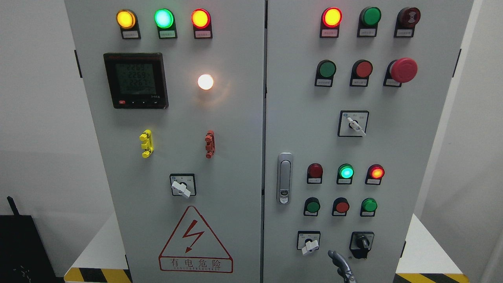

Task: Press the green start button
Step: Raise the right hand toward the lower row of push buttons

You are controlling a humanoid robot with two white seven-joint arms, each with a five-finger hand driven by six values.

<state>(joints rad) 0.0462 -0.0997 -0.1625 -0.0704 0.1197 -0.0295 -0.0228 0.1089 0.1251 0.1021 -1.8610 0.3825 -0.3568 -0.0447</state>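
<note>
On the right door of the grey control cabinet (393,149) are several green buttons. A dark green one (327,69) sits in the upper row, left of a red button (363,69). Lower down, a dark green one (312,206) and a brighter green one (369,205) flank a red button (342,206). The labels are too small to read. Only the grey metal tip of my right hand (338,262) shows, rising from the bottom edge below that lower row and touching nothing. My left arm is out of view.
The hand tip stands between a white-handled selector switch (309,243) and a black one (362,243). Above the lower buttons glow a green lamp (346,171) and a red lamp (376,172). A red mushroom stop button (403,70) juts out at upper right. A door handle (284,177) is left of the buttons.
</note>
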